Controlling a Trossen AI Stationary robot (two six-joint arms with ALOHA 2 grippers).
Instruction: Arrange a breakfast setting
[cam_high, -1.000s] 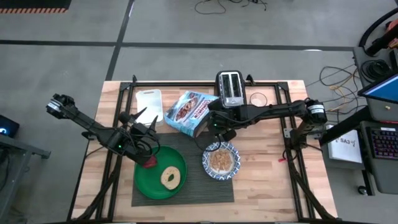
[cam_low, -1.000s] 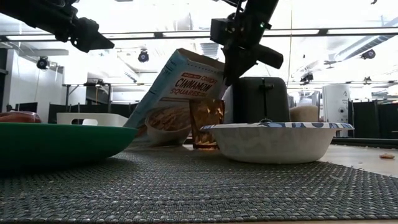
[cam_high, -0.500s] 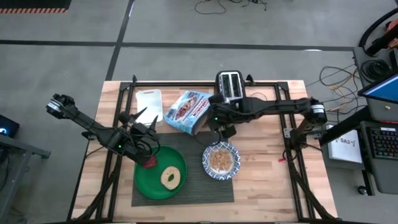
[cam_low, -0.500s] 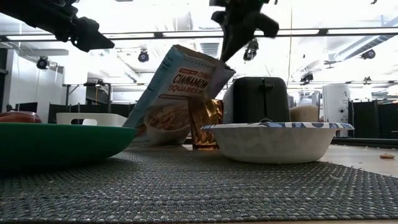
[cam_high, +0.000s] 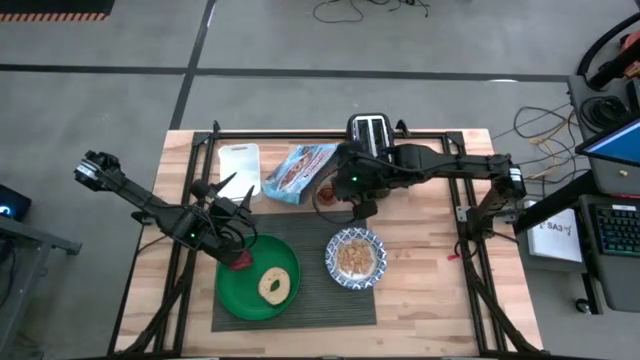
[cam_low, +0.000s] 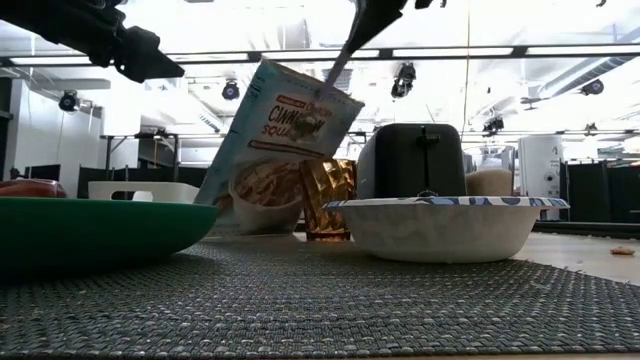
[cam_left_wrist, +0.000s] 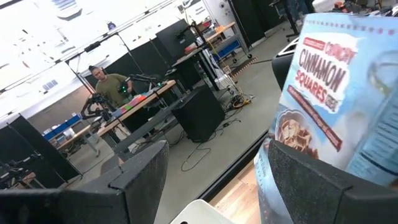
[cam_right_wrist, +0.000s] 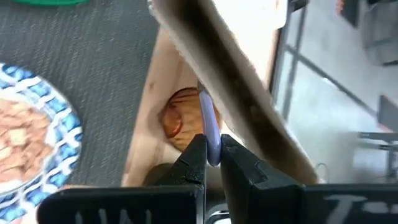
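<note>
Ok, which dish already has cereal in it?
The blue-and-white bowl on the placemat; the green plate beside it holds only a bagel and red fruit.

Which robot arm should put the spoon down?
The right one. Its end effector is shut on the spoon, tilted behind the bowl. The left end effector hovers open behind the green plate.

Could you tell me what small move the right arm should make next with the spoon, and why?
Probably take the spoon to the bowl. The bowl already holds cereal, and the right gripper, shut on the spoon's handle, holds it tilted near the amber glass.
</note>
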